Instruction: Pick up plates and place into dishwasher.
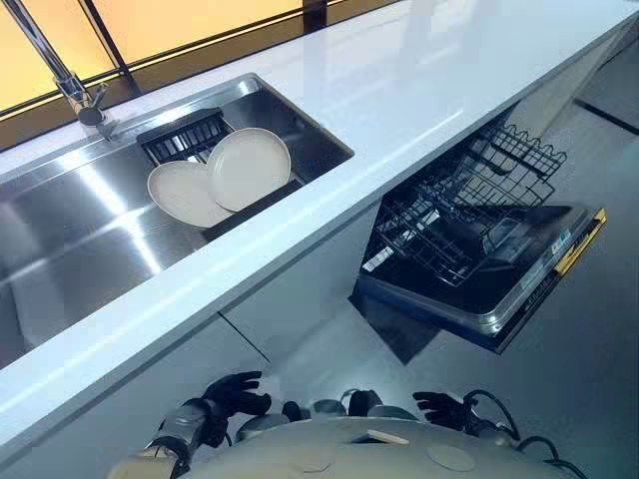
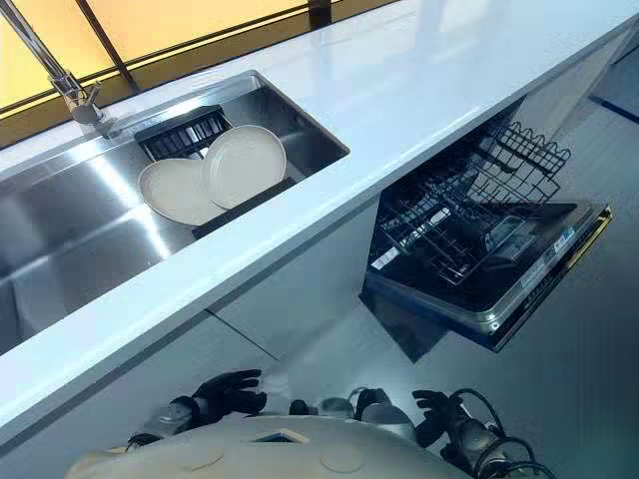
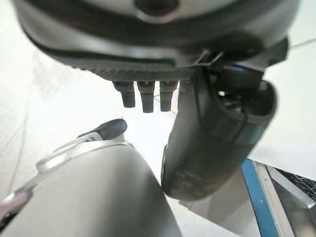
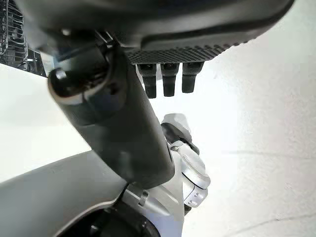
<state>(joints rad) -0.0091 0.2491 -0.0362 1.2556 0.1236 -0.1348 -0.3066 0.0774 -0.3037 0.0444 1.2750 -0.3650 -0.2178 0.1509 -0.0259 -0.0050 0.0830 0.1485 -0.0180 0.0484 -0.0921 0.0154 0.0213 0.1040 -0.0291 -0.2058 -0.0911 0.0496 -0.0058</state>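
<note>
My left hand (image 1: pixel 236 393) hangs low in front of me, fingers relaxed and holding nothing. My right hand (image 1: pixel 437 407) hangs low too, fingers loose and empty.

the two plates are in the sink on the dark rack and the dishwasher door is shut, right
No: the dishwasher door is open, with its wire rack pulled out, as the left eye view shows. The two plates do lie in the sink on the dark rack.

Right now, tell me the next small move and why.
Probably raise the left hand toward the top plate in the sink: both hands hang low and empty, the right hand too, and the dishwasher already stands open.
</note>
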